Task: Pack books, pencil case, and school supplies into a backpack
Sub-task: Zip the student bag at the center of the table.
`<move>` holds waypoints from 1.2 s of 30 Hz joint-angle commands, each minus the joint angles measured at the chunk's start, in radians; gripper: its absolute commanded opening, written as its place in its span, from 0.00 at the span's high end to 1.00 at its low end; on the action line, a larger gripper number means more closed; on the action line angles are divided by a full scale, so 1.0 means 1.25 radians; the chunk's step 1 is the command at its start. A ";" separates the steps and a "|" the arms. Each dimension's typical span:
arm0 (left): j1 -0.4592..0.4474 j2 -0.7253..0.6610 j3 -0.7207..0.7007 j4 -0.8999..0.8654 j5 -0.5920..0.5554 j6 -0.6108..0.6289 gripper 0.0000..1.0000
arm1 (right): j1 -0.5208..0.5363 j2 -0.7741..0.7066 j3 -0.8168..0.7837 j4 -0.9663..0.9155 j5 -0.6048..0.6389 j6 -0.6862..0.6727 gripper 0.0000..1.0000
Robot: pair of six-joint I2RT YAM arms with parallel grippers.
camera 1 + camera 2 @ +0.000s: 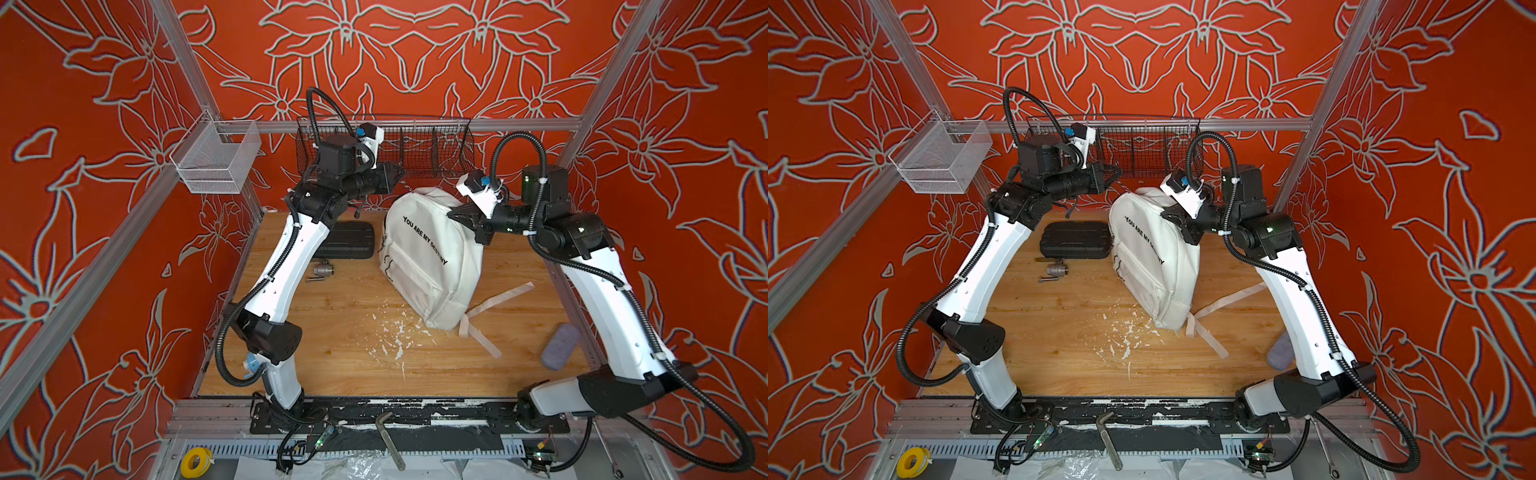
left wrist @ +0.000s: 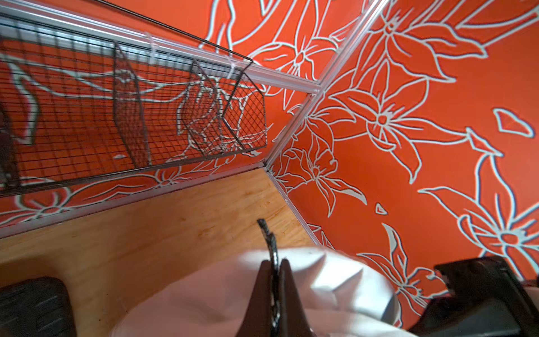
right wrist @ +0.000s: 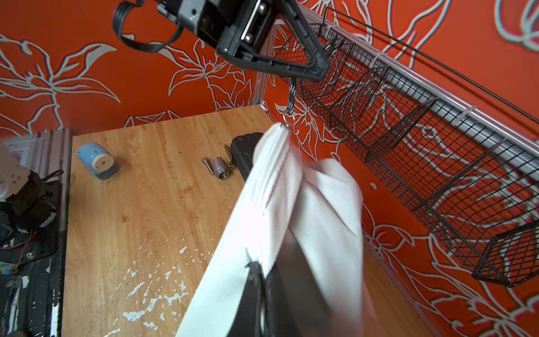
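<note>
White backpack (image 1: 428,270) stands tilted; left gripper (image 1: 400,174) pinches its black cord (image 2: 269,245) at twelve o'clock. Right gripper (image 1: 452,216) clamps the backpack at two o'clock.

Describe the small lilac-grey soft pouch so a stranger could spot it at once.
Find the white fabric backpack with black lettering, tilted up on the wooden table. Follow its loose white straps toward the table's right edge, by the right arm. There lies the pouch: oblong, rounded, soft lilac-grey, unlike the ribbed black hard case and grey metal valve fitting on the left.
</note>
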State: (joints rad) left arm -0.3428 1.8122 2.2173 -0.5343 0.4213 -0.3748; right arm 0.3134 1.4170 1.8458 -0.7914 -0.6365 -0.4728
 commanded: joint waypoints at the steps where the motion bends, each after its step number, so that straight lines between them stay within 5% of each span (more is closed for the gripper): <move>1: 0.048 -0.033 -0.015 0.090 -0.062 -0.002 1.00 | -0.041 -0.060 -0.025 0.022 -0.001 -0.009 1.00; 16: 0.080 -0.316 -0.659 0.293 -0.018 -0.015 1.00 | -0.171 -0.107 -0.229 0.410 0.077 0.259 1.00; 21: 0.080 -0.369 -0.744 0.345 0.033 -0.037 1.00 | -0.174 -0.096 -0.215 0.384 0.044 0.212 1.00; 27: -0.007 -0.356 -0.651 0.337 0.128 -0.036 1.00 | -0.169 -0.093 -0.233 0.347 -0.061 0.108 1.00; 28: -0.033 -0.358 -0.640 0.336 0.122 -0.031 1.00 | -0.167 -0.093 -0.233 0.336 -0.076 0.092 0.95; 31: -0.068 -0.369 -0.645 0.368 0.113 -0.053 1.00 | -0.149 -0.094 -0.222 0.299 -0.090 0.047 0.58; 36: -0.094 -0.365 -0.623 0.400 0.117 -0.067 1.00 | -0.087 -0.102 -0.198 0.277 -0.097 -0.052 0.37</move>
State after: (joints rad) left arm -0.4480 1.3739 1.4002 -0.1108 0.5453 -0.4435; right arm 0.1665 1.3125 1.5581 -0.4416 -0.7101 -0.4290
